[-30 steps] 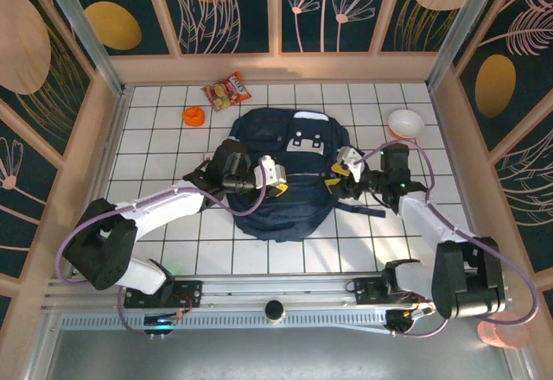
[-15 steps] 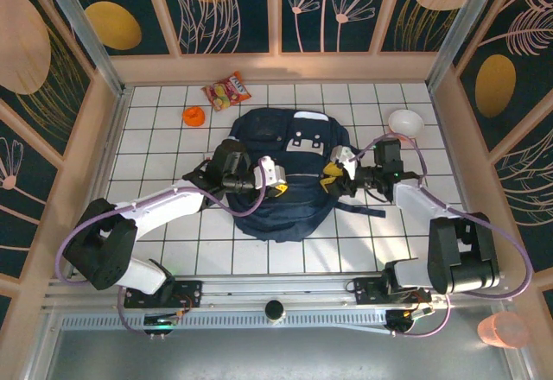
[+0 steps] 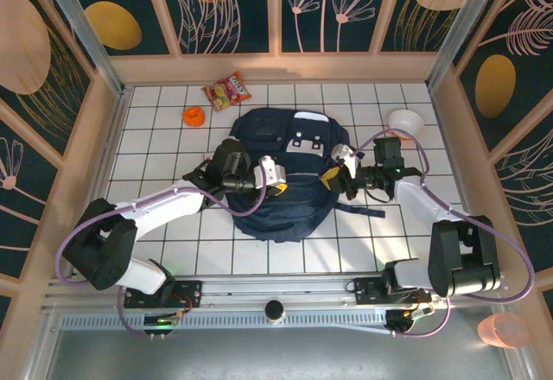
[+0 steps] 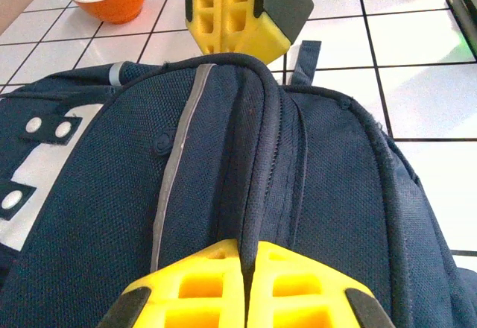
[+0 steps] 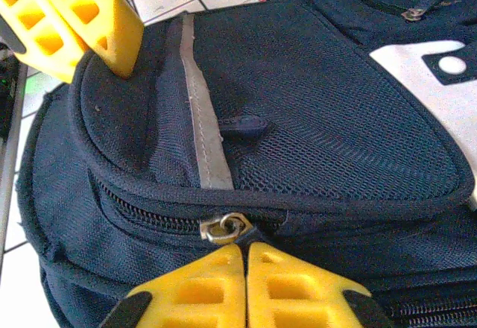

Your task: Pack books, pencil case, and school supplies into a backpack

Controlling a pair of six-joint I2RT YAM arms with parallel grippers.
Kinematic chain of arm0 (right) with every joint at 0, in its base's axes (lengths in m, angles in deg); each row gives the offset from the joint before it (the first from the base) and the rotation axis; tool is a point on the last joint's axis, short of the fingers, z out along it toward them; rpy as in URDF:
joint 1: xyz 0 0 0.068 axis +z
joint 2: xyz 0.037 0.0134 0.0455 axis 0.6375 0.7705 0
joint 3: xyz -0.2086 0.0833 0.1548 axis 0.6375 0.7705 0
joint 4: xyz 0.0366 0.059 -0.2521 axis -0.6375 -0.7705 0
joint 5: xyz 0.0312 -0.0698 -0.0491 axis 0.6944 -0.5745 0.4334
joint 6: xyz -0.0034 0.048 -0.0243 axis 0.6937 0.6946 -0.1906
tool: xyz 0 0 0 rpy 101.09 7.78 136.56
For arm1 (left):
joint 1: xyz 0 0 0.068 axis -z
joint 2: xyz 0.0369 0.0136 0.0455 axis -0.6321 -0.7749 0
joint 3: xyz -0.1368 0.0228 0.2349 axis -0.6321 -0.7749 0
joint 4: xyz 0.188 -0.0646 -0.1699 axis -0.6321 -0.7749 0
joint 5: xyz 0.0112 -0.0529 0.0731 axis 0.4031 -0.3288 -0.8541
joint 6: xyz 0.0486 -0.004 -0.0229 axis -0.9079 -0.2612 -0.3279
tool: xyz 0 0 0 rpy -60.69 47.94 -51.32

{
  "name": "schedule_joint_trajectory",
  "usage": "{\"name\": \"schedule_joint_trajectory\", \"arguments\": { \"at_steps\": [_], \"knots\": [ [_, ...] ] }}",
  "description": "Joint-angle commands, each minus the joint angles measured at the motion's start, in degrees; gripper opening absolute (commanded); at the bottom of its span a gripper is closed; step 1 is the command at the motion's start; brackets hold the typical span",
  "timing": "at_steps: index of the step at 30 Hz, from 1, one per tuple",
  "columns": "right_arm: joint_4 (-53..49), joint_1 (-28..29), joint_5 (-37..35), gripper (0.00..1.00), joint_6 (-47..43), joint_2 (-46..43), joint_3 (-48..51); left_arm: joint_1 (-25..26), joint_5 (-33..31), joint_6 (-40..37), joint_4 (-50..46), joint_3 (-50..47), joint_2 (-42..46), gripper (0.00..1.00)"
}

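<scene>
The navy backpack (image 3: 285, 177) lies flat mid-table with its white patches up. My left gripper (image 3: 278, 188) is at its middle, shut on a raised fold of the bag's fabric (image 4: 253, 194) beside the pale stripe (image 4: 179, 156). My right gripper (image 3: 329, 175) is at the bag's right side, shut on the dark zipper pull just below the metal slider (image 5: 223, 227). The zip (image 5: 141, 212) looks closed along the stretch I see. Books, pencil case and school supplies are out of view.
A red-orange snack packet (image 3: 227, 91) and a small round orange object (image 3: 193, 116) lie at the back left. A white-lined bowl (image 3: 405, 123) stands at the back right. Low walls ring the tiled table (image 3: 155, 147). A dark strap (image 3: 363, 210) trails to the bag's right.
My right gripper moved in towards the backpack's right side and went from open to shut on the zipper pull. The left arm kept its hold and did not move.
</scene>
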Motion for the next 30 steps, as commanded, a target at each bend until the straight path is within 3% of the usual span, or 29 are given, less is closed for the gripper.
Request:
{"name": "schedule_joint_trajectory", "arguments": {
  "at_steps": [1, 9, 16, 22, 25, 28, 30],
  "knots": [
    [-2.66, 1.11, 4.11, 0.06, 1.64, 1.07, -1.93, 0.08, 0.08, 0.18, 4.99, 1.95, 0.94, 0.00],
    [-2.34, 1.22, 5.10, 0.28, 0.61, 1.98, -1.99, 0.08, 2.64, 0.43, 5.68, 2.30, 0.60, 0.00],
    [-11.89, 1.60, 9.03, 0.18, -1.37, 0.46, -5.29, 0.08, -3.16, 1.74, 7.27, 1.56, 0.86, 0.00],
    [-19.85, 1.88, 11.18, 0.19, 1.21, -5.78, -5.58, 0.08, -6.95, 2.02, 8.02, 0.60, 1.17, 0.00],
    [-15.85, 1.39, 9.05, 0.25, 6.44, -9.94, -3.75, 0.08, -5.13, 2.38, 8.68, 0.30, 1.38, 0.00],
    [-5.88, -1.35, 4.41, 0.38, 15.57, -13.27, -0.84, 0.04, -2.69, 2.78, 8.86, 0.32, 1.35, 0.00],
    [0.81, -3.94, 0.89, 0.41, 22.54, -13.65, 0.94, 0.08, -1.50, 3.07, 8.95, 0.54, 1.35, 0.00]
  ]
}}
